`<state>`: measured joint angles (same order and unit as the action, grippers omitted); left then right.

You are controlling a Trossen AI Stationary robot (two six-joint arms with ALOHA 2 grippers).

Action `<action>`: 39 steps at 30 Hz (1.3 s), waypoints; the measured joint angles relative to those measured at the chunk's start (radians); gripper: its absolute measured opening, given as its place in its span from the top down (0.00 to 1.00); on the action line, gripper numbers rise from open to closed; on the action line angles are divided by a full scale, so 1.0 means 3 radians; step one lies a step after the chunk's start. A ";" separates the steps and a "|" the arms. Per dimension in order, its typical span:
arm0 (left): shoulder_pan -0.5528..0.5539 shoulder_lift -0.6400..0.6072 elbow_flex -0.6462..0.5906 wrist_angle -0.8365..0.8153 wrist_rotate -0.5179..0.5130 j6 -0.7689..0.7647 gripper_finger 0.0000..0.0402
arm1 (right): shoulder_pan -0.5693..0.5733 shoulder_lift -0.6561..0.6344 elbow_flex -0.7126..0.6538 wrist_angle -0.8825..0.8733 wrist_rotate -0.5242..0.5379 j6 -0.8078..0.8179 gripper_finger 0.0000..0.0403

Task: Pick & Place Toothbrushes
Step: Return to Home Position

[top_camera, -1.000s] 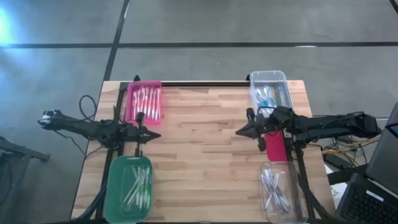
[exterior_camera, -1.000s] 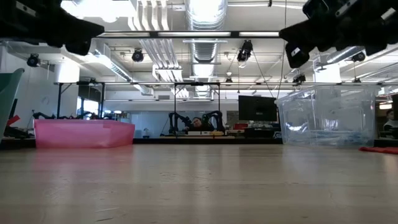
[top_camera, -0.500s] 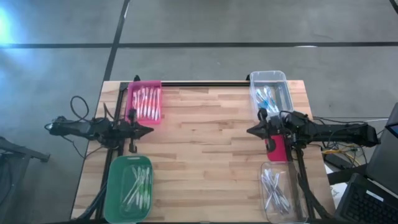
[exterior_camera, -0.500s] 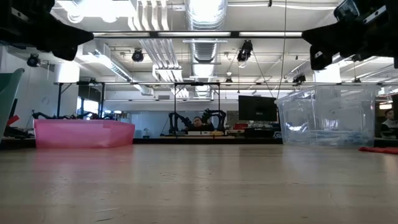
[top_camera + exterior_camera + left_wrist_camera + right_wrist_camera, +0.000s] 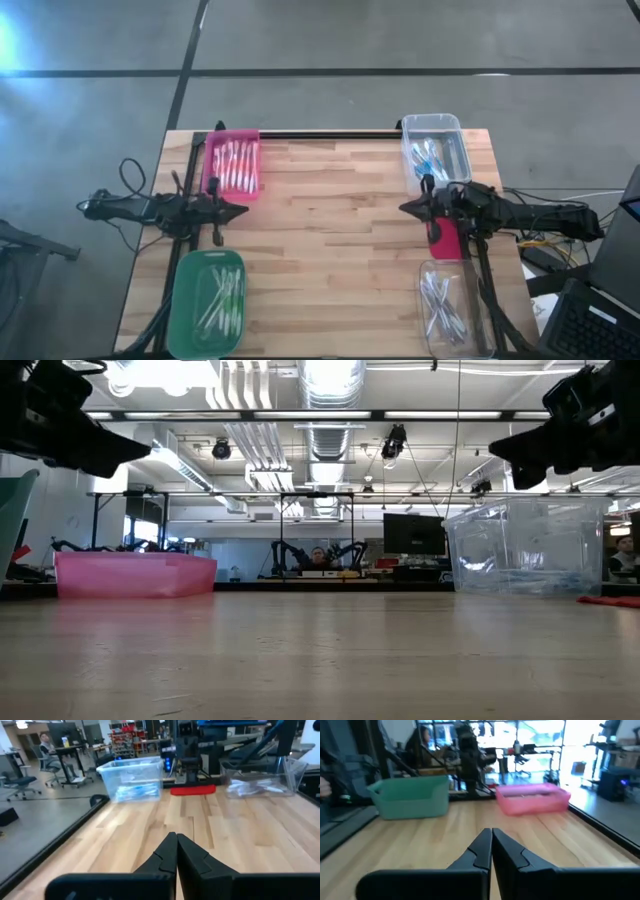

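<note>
Toothbrushes lie in four bins on the wooden table: a pink bin (image 5: 232, 165) at the far left, a green bin (image 5: 208, 302) at the near left, a clear bin (image 5: 433, 148) at the far right and a clear bin (image 5: 450, 308) at the near right. My left gripper (image 5: 244, 211) hovers shut and empty between the pink and green bins, pointing level toward the table's middle. My right gripper (image 5: 403, 209) hovers shut and empty between the two clear bins, pointing level toward the left gripper. In the wrist views, the left fingertips (image 5: 176, 837) and the right fingertips (image 5: 491, 831) meet over bare wood.
A flat red piece (image 5: 445, 240) lies on the table under my right arm. A black rail (image 5: 330, 134) runs along the table's far edge. Bare wood (image 5: 325, 250) spans the middle between the two grippers. People sit in the room beyond.
Both arms have drawn back and sunk a little. My left gripper has gone toward the table's left edge, my right gripper toward the right edge, and both have tipped toward level. Both have stayed shut and empty. The bins and toothbrushes have not moved.
</note>
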<state>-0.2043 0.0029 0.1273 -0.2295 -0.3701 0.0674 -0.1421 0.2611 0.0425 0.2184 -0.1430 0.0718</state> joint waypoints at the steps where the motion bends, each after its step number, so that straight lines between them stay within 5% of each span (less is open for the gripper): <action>1: -0.0001 0.0000 -0.0004 0.0012 0.0000 0.0001 0.98 | 0.0000 -0.0002 0.0000 -0.0049 0.0055 -0.0005 0.98; 39: -0.0001 0.0048 -0.0059 -0.0312 0.0208 -0.0140 0.98 | 0.0000 -0.0008 0.0001 -0.0368 0.0050 -0.0003 0.98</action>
<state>-0.2047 0.0174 0.1097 -0.3233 -0.3077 0.0254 -0.1421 0.2588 0.0429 0.1080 -0.1280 0.0710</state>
